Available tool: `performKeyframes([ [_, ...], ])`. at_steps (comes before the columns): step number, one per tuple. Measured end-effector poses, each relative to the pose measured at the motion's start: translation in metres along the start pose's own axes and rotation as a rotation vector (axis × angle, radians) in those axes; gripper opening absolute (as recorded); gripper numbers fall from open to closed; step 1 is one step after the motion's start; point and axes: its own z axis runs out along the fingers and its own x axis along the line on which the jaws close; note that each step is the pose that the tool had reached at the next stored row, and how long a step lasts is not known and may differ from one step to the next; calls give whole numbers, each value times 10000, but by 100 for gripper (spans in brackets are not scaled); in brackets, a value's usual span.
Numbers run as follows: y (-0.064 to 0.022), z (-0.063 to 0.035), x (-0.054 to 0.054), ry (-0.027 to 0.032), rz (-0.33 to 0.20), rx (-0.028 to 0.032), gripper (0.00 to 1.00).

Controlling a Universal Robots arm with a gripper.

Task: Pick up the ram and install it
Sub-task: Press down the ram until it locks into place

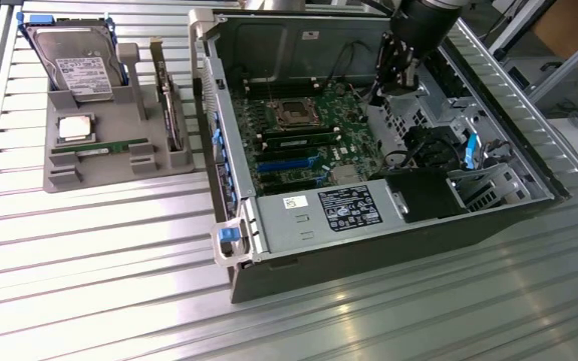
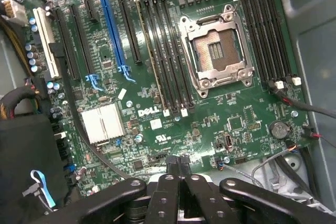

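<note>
gripper (image 2: 177, 174) over mobo (image 2: 157, 103) inside PC case (image 1: 269, 248), fingers together, empty | ram (image 1: 98, 147) in grey holder (image 1: 68, 177) on surface, well apart | risk: closed fingers can't grab stick; low travel could snag cables (image 2: 310, 109) / open CPU socket (image 2: 216, 51)

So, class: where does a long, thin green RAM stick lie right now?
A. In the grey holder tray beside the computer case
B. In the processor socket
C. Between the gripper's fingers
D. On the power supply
A: the green RAM stick lies flat in the grey holder tray, outside the open computer case.
</note>
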Motion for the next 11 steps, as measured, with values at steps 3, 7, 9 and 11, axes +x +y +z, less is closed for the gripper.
performKeyframes([
  [3,0,0,0,-15,538,-21,11],
  [7,0,0,0,-33,1214,-47,11],
  [9,0,0,0,-44,1634,-63,11],
  [11,0,0,0,-50,1833,-71,11],
])
